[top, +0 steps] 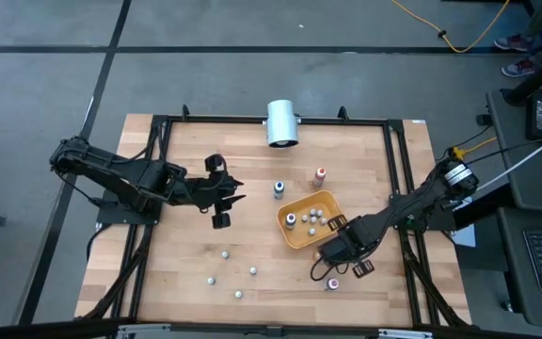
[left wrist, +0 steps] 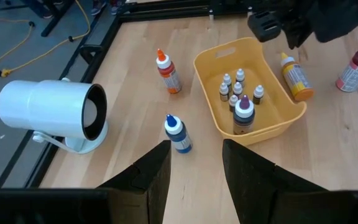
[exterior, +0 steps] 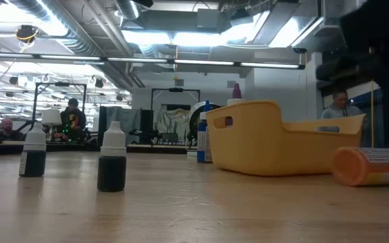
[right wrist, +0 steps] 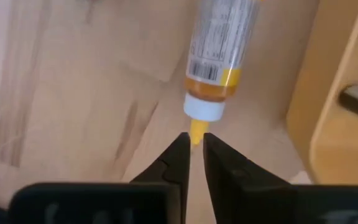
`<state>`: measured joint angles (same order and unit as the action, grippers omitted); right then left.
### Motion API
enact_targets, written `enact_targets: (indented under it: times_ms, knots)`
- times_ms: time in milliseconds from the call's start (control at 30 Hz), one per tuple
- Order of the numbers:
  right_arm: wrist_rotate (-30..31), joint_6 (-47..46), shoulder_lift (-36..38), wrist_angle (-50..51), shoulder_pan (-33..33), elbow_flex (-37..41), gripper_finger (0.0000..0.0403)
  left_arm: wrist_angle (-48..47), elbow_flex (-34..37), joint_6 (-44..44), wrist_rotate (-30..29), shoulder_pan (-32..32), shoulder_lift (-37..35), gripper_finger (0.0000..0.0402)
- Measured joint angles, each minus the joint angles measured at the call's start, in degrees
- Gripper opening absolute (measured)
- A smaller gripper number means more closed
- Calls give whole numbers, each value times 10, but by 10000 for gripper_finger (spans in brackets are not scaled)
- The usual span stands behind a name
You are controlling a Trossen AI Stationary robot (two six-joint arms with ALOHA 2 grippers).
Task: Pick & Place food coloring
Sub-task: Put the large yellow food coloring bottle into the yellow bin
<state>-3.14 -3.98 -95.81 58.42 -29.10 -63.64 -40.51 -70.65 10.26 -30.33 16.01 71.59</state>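
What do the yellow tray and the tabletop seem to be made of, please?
The yellow tray looks like moulded plastic: uniform colour, smooth semi-gloss walls, rounded corners, a cut-out handle slot. The tabletop looks like wood, probably butcher-block: parallel pale strips with visible grain and a light satin finish.

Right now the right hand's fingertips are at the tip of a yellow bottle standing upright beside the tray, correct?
Not quite. The yellow bottle lies on its side on the table, as the right wrist view shows; the right hand is at its tip, beside the tray.
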Motion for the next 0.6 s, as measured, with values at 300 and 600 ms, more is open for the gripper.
enact_targets:
  times_ms: [300,600]
  knots:
    - [-27,-79,0,-77,0,69,91,0,0,2,6,0,0,141]
    - [16,-79,0,-72,0,75,153,0,0,4,15,0,0,141]
